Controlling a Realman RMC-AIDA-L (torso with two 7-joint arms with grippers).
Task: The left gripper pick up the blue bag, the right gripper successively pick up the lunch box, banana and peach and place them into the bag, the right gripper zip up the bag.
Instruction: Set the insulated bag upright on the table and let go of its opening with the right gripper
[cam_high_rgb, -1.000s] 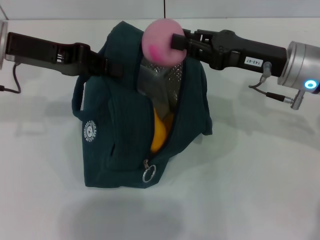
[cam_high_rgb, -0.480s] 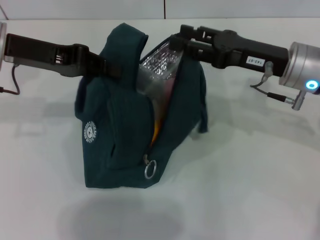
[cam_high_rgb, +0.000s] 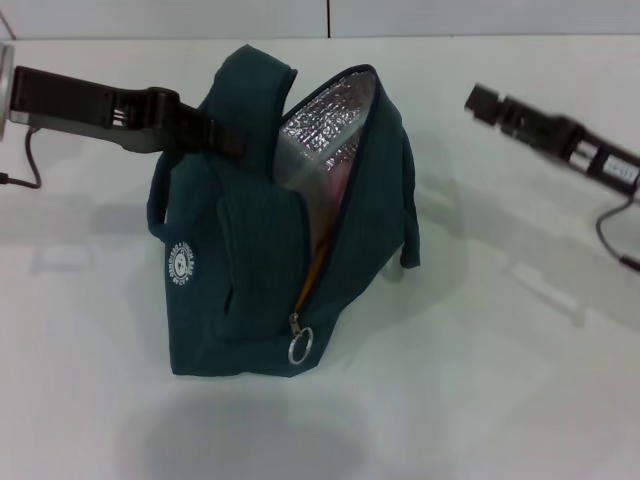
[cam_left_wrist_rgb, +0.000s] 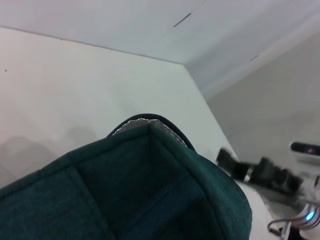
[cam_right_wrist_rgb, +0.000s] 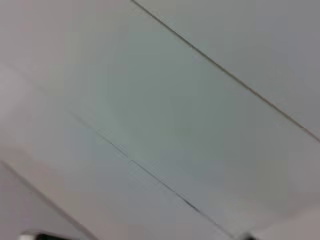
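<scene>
Right pincer (cam_high_rgb: 478, 98) now withdrawn, grip open; left pincer (cam_high_rgb: 228, 140) clamped on blue bag (cam_high_rgb: 250, 270), logo (cam_high_rgb: 181, 266) unreadable.

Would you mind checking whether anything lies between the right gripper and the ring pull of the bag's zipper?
The bag's right side does. The right gripper is out to the right of the blue bag, and the ring pull hangs exposed low on the bag's front, with the bag's right side and some bare table between.

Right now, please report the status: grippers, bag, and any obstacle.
Left gripper shut on blue bag, holding it open. Right gripper clear of the bag, to its right. Zipper ring pull unobstructed; bag unzipped.
</scene>
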